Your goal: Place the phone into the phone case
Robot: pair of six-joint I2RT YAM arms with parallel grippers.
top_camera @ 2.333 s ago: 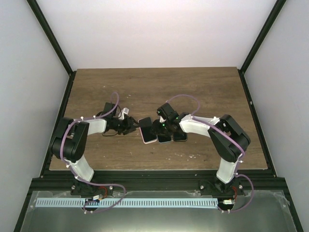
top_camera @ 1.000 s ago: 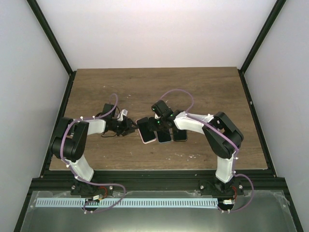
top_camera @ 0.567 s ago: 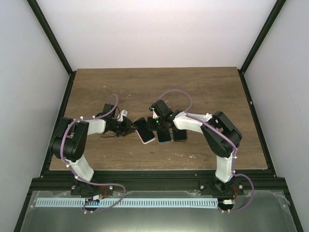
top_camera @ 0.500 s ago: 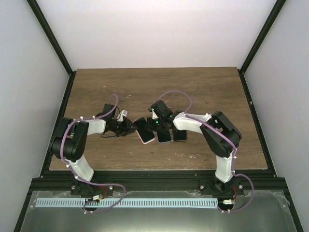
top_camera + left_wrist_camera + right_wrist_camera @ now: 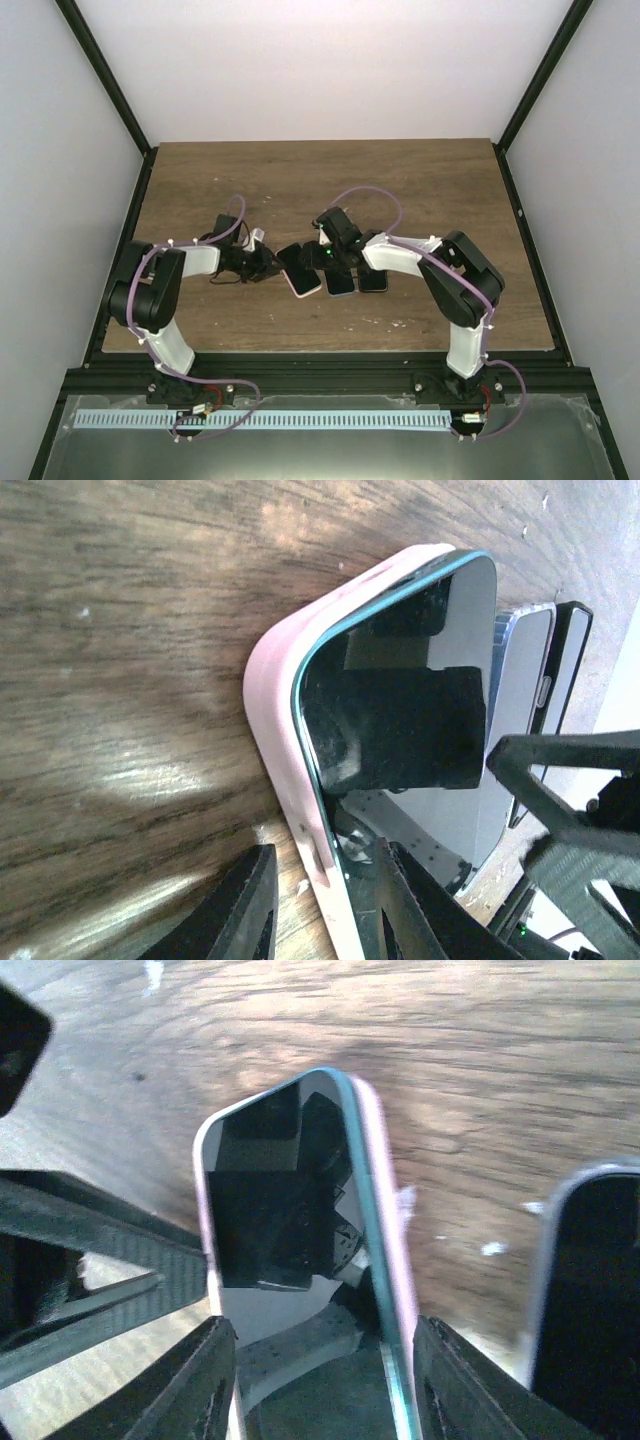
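Phone (image 5: 400,710) lies face up in the pink case (image 5: 272,730) at mid-table. The pair has swung a little since a moment ago, and its far end now leans left. On the left, the left gripper (image 5: 322,860) has narrowed onto the case's long side, one finger outside the pink wall and the other over the screen's edge, and it seems to pin it. A teal rim shows above the pink along that side, so I judge the phone is not fully seated there. The right gripper (image 5: 322,1332) has come across from the two spare phones (image 5: 373,281) and has just spread its jaws. Its fingers flank the phone's end and grip nothing I can make out. A press down likely comes next.
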